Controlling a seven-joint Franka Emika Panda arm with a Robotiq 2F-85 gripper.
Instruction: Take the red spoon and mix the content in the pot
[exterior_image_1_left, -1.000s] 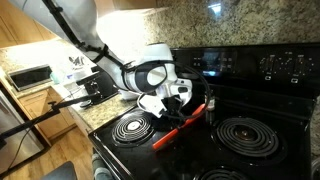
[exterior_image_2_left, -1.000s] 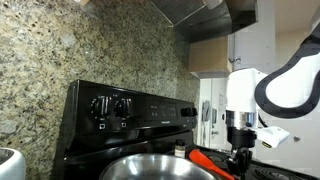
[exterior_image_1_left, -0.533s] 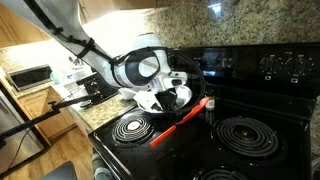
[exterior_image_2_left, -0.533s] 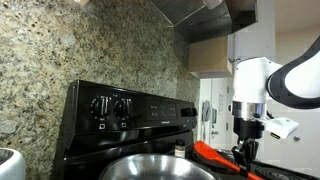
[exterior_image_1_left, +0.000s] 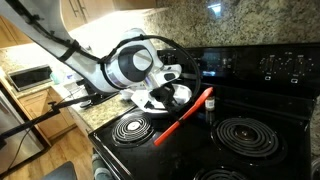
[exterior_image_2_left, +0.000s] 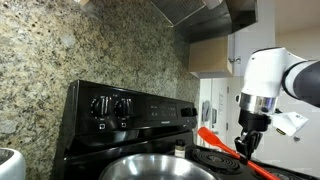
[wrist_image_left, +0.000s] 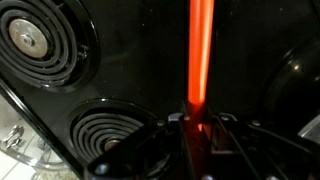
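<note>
Height is the change. Over the last second I have carried the red spoon up off the stove top, and it now hangs clear of the glass, slanted, one end higher than the other. My claw is clamped narrow on the shaft. In the wrist view the red length runs straight out ahead from between my jaws, over the black surface, with two coil burners off to one side of it. My arm has also drifted sideways in that second.

So the taking part looks done, and the grip seems firm enough to carry on.

The pot lies below my claw and off to the side, well apart from the spoon. I cannot see what is in it from here. Next, I judge, I must swing across above the pot, tip the free end down and lower it in before stirring. With such a low wall, a hasty sweep could shove the pan.
</note>
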